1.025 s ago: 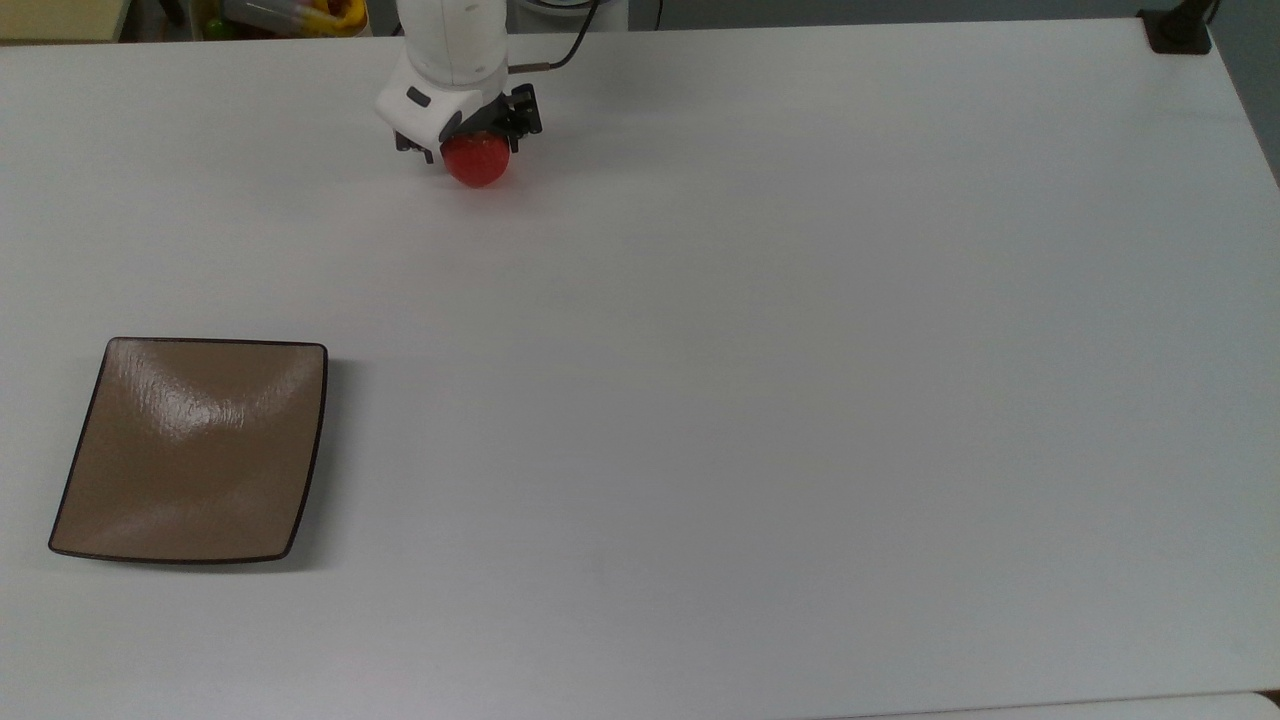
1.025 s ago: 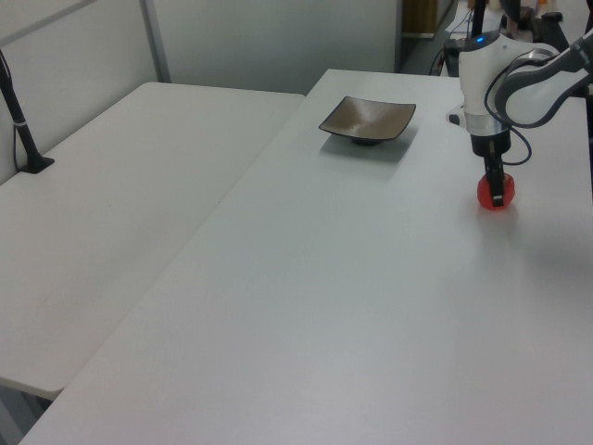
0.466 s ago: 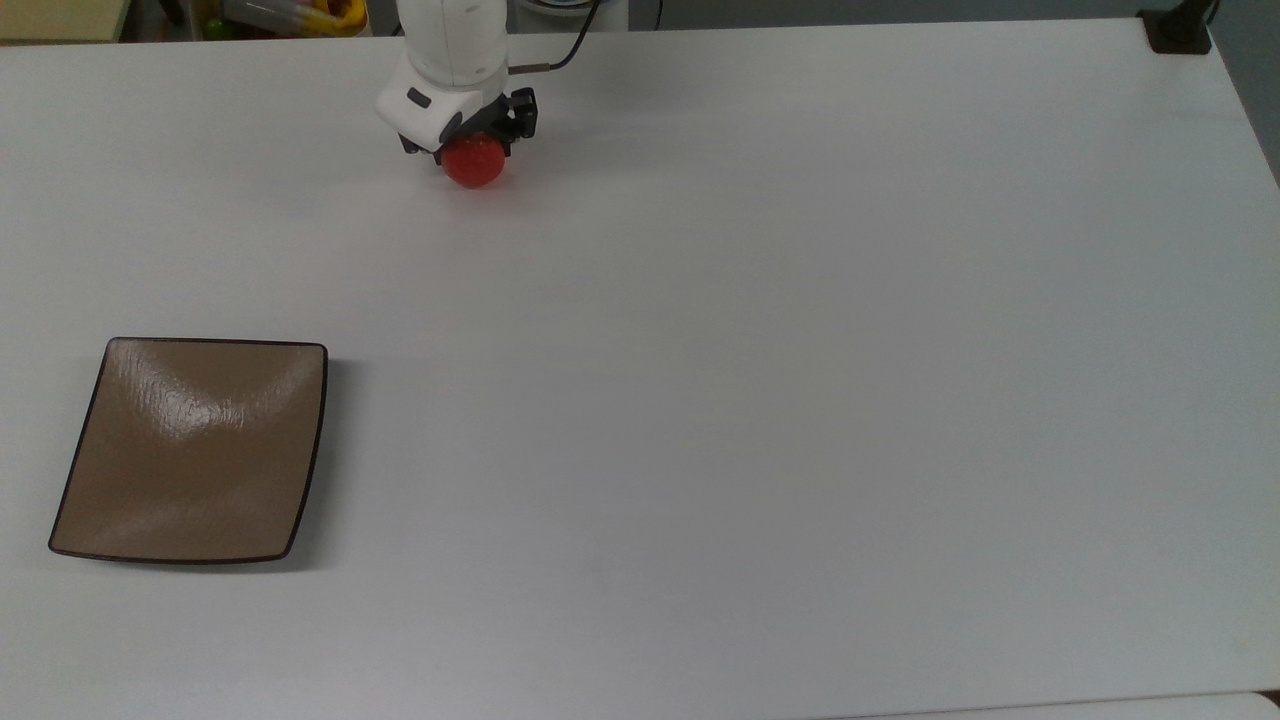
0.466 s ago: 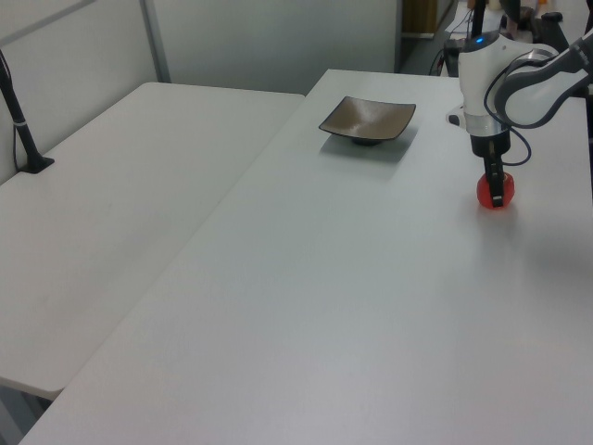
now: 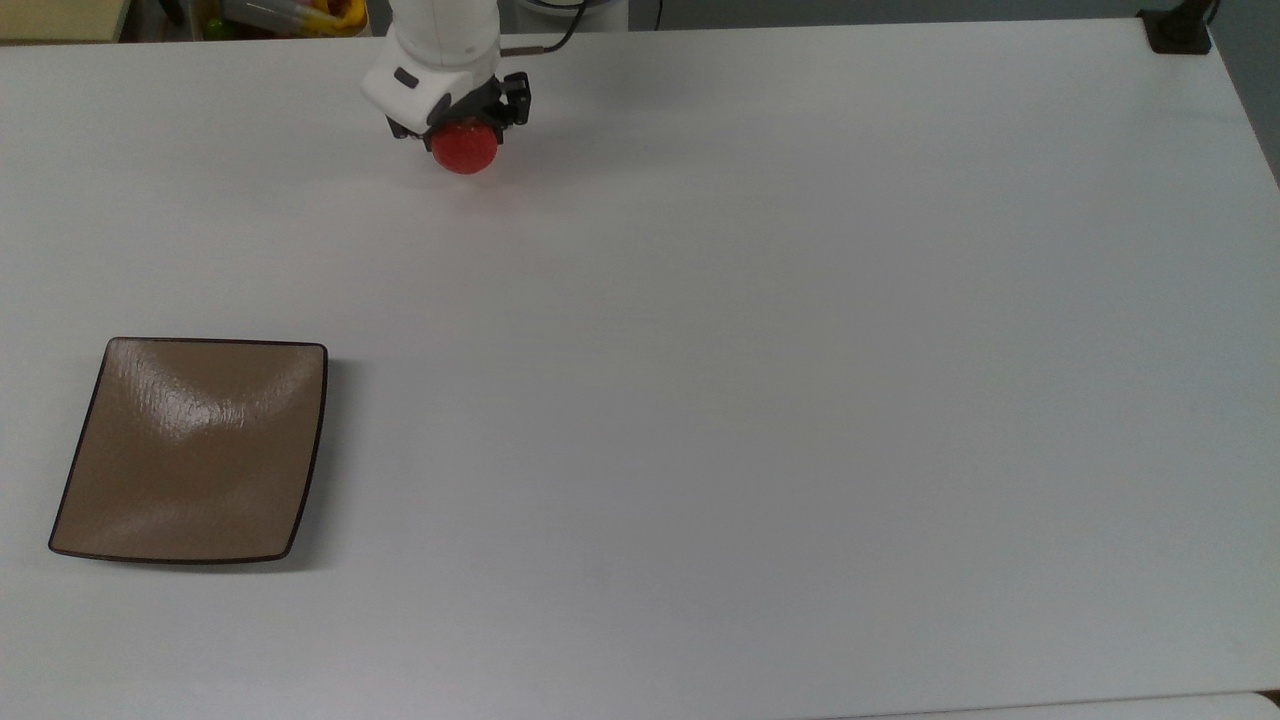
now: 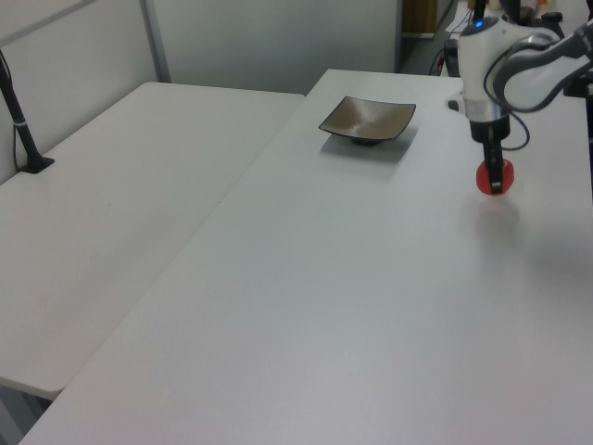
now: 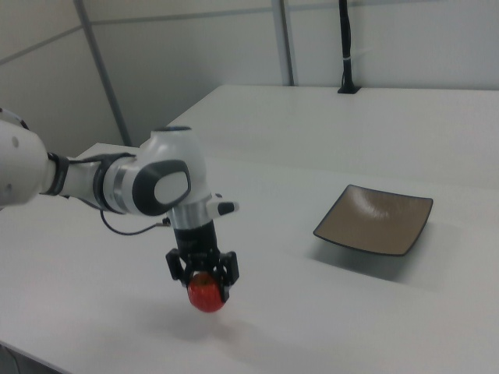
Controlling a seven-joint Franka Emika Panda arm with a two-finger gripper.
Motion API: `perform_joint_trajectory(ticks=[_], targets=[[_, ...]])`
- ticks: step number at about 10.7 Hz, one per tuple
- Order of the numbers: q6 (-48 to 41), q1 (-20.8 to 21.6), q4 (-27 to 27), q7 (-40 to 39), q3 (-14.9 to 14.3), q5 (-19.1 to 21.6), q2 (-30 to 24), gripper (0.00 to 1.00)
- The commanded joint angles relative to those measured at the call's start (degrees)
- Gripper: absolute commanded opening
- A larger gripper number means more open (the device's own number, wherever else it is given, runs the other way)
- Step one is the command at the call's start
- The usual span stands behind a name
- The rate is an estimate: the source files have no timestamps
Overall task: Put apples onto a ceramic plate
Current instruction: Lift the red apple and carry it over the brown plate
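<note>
You have the red apple clamped between the fingers of the gripper, which grips it from above with a dark finger on either side. In the right view the apple hangs clear of the white table, with its shadow lying on the tabletop below it, so I judge the pick done and the lift under way.

The square tan-brown ceramic plate is your landmark for everything that remains. It sits empty on the table, glossy and flat, with nothing on or beside it. The apple is well apart from the plate: in the top view it is above and to the right of the plate, near the far edge of the table; in the left view the apple is to the right of the plate and nearer the camera; in the right view the plate lies to the right of the gripper and farther back.

So the grasp is made, while the carry and the release are both left. You need to bring the apple across the open table until it is over the middle of the plate, lower it close to the surface, and only then let go. The apple is round and the plate is smooth with only slightly upturned edges, so a release from height or near the rim would likely let it roll off.
</note>
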Motion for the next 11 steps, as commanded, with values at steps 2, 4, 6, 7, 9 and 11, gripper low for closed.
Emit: perform_joint_trajectory(ticks=[2,4,6,7,9,11], targets=[[-16.29,0.16,16.16,-0.34,-0.06,6.02,-1.04,0.05],[-23.77,-0.01,24.52,-1.05,-0.06,7.79,-0.6,0.05],[-29.66,-1.06,33.31,-1.05,-0.06,10.86,0.89,0.07],[-30.91,-1.24,35.87,-0.96,-0.15,11.04,1.59,0.07],[-30.23,-1.5,36.6,-1.05,-0.5,11.13,2.3,0.07],[-30.22,-3.34,42.54,-3.58,-0.5,11.13,7.46,0.07]])
